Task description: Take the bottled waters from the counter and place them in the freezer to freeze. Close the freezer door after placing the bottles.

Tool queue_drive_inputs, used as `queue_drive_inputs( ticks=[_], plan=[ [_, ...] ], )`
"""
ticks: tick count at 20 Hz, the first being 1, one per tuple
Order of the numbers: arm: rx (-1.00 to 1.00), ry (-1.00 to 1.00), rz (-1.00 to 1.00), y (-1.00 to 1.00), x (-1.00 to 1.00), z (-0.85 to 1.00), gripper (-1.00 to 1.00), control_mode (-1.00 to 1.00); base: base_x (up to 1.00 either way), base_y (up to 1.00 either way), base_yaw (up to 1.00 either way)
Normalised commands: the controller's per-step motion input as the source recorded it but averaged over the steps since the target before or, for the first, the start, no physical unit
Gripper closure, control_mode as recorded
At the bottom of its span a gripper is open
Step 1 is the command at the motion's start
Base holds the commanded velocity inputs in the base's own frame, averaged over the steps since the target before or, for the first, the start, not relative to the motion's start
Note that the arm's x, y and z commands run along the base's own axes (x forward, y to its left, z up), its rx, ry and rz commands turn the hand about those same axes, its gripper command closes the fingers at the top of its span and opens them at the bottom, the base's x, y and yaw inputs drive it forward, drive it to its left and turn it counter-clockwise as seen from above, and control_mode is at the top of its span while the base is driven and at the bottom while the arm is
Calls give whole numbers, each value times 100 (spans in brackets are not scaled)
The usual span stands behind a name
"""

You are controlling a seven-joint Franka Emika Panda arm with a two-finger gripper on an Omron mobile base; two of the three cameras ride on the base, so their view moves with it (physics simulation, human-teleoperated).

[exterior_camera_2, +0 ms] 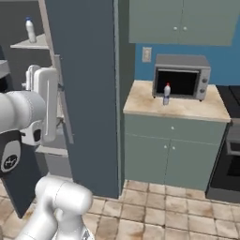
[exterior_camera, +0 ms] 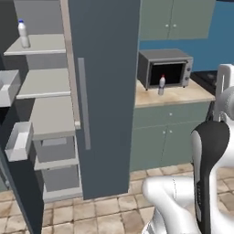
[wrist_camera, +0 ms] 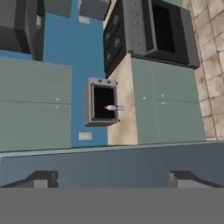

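clear plastic marks both task things: the blue-capped bottle (exterior_camera: 23,33) already stands on the top white shelf (exterior_camera: 43,45) inside the freezer (exterior_camera: 50,119), while the red-capped bottle (exterior_camera: 161,85) is upright on the beige tabletop (exterior_camera: 183,95), just in front of the grey oven (exterior_camera: 165,68).

so, as a judgement, the task is about half done: one bottle stored, the second pickup still to come, the door closing not yet begun. the freezer door (exterior_camera: 105,91) stands open, the closed fridge door between the shelves and the oven.

the hand view is rolled on its side and looks over the door's edge toward the oven, with the red-capped bottle a small shape before the oven's dark window. the two fingertips (wrist_camera: 41,178) sit well apart at the bottom of that view with nothing between them, so the jaws look wide and empty.

the next move likely calls for bringing the hand round the closed door toward the oven, then lining the jaws on either side of the bottle's body below the cap. the bottle is narrow and light, so a sideways nudge could tip it against the oven.

both bottles carry pale labels, too small to read; no other writing is legible.
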Motion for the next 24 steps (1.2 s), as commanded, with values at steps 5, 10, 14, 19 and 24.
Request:
queue_drive_inputs(
  ticks=[5,10,14,19,24],
  plan=[
    [0,0,0,0,0,0,-100,100,100,-76,-36],
    [0,0,0,0,0,0,-100,100,100,-66,-31],
    [0,0,0,0,0,0,-100,100,100,-60,-28],
    [0,0,0,0,0,0,-100,100,100,-46,-17],
    [0,0,0,0,0,0,-100,100,100,-80,-13]
  ],
)
